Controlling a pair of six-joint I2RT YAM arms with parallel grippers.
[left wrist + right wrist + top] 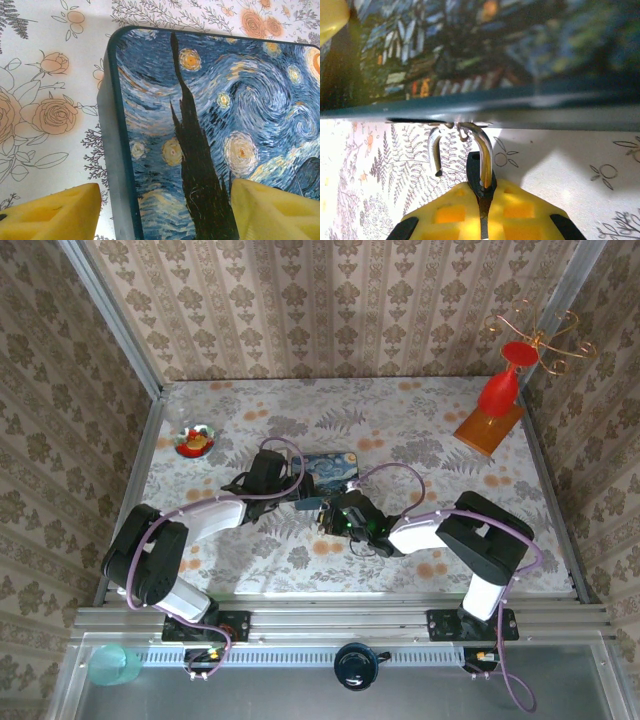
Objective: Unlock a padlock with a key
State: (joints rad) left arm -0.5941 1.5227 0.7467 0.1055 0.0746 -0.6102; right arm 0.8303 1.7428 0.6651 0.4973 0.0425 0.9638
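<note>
While your right gripper (481, 194) is clamped on the padlock (479, 172), both yellow pads pinch its dark body from either side, no gap between them. The silvery shackle (486, 147) hooks into a fitting at the edge of the blue starry-night tin (470, 50). One leg runs down into the body; the other ends free just beside it, over the floral table cover (570, 175). Your left gripper (165, 195) is spread wide across the left side edge of the tin: one finger (55, 215) sits outside the side wall, the other above the painted lid. Can't tell if either touches the tin. From the top view the tin lies flat mid-table, with both grippers meeting at its near edge
</note>
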